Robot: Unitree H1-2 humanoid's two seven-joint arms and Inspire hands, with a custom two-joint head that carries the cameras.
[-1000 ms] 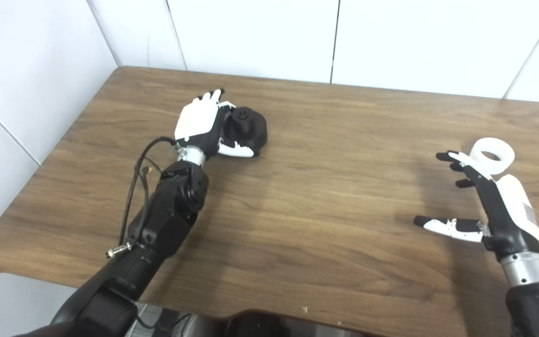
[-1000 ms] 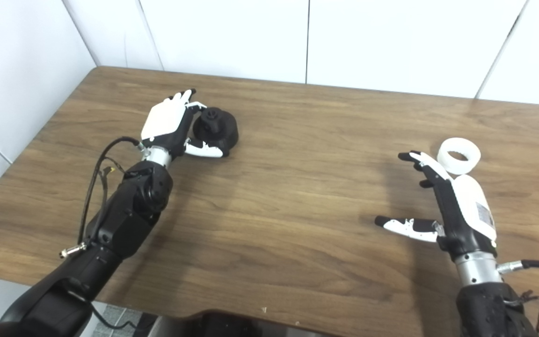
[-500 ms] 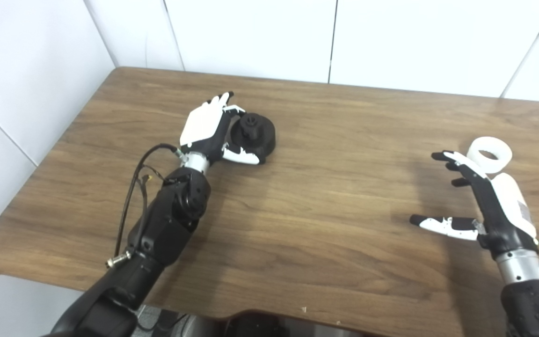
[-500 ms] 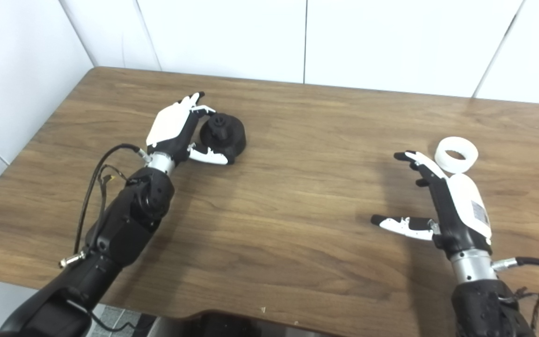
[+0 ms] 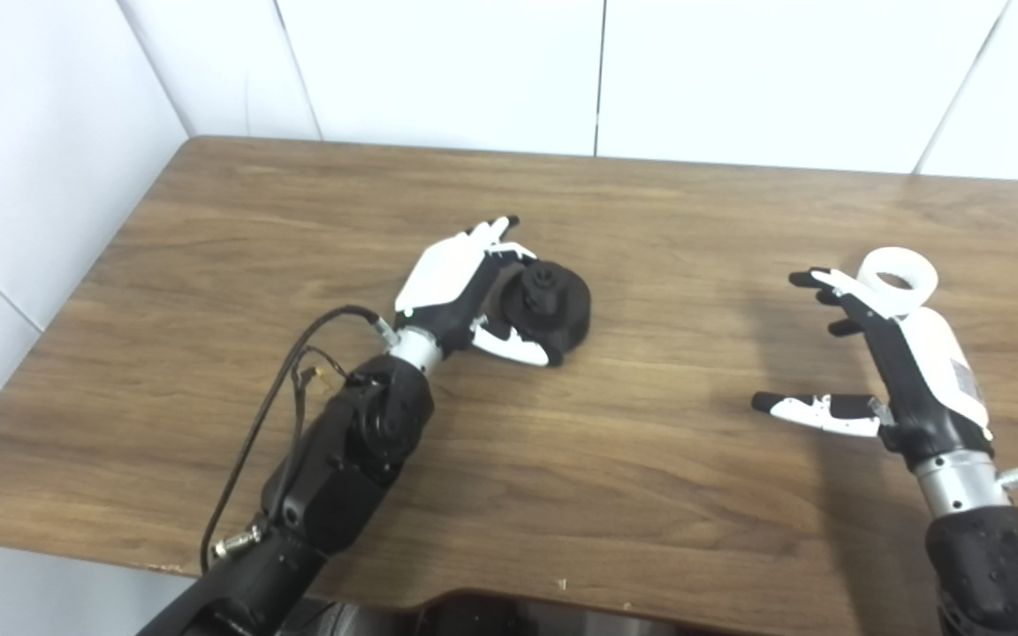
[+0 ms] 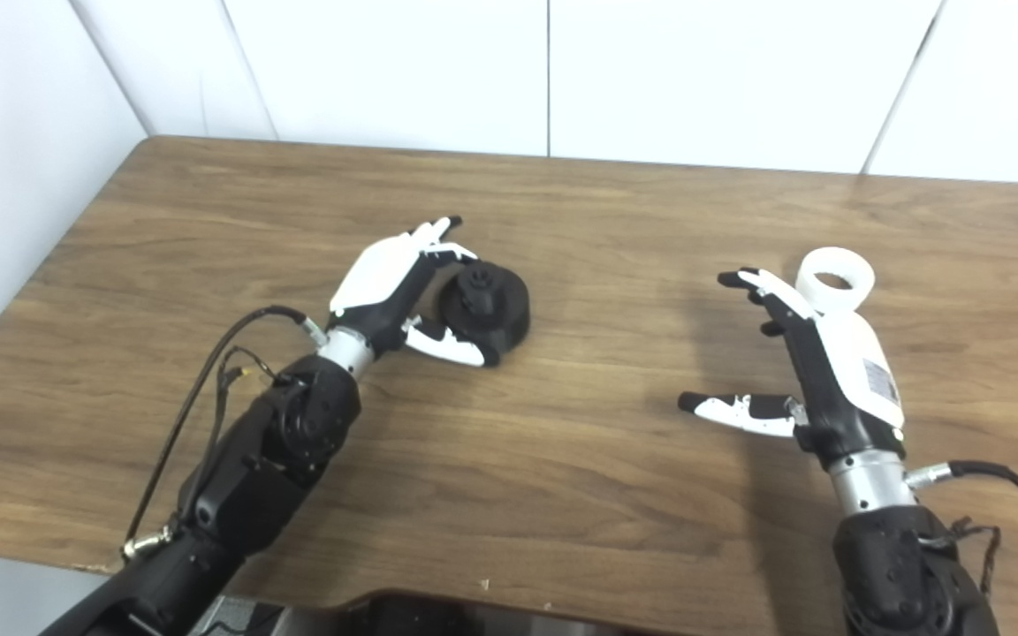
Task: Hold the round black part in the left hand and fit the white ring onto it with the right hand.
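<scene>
black part point(image 5: 553, 303) sits mid-frame, left of centre, stub axis tilted up; your left hand point(image 5: 465, 287) wraps it. it looks stiff and chunky. the ring point(image 5: 896, 278), right of frame on the table point(image 5: 650, 459), hole up, looks light and rigid: pinch its rim. your right hand point(image 5: 893, 362) is spread, empty, beside it.

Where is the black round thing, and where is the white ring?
black round part point(image 5: 553, 305), left eye view, on its top face beside the knob.
white ring point(image 6: 836, 281), right eye view, on its top rim.
</scene>
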